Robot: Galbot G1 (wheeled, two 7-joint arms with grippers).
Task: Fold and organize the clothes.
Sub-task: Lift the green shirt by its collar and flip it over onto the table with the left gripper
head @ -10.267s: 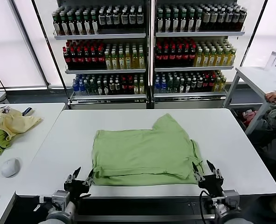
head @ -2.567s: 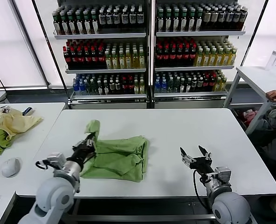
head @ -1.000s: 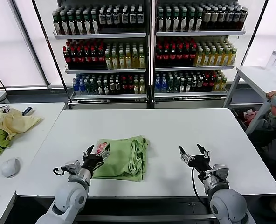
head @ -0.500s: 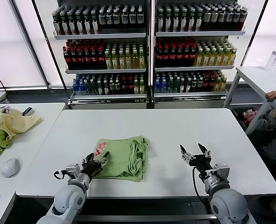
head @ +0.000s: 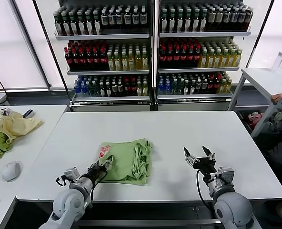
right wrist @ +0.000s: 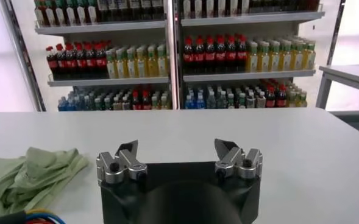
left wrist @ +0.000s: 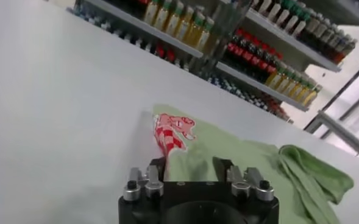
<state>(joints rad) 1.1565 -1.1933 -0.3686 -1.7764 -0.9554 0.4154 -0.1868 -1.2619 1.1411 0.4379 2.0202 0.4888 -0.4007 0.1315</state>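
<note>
On the table [head: 188, 129], left hand [head: 104, 164] is about to pinch folded polo shirt [head: 129, 162] (graphic up).

grey rounded arms [head: 230, 210], black screwed grippers [right wrist: 178, 152]

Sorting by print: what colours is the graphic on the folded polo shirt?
Red and white, on the light green polo shirt; the graphic shows best in the left wrist view.

Shop-style test room: stocked drink bottle shelves [head: 150, 52] behind white tables [head: 188, 133]
</note>
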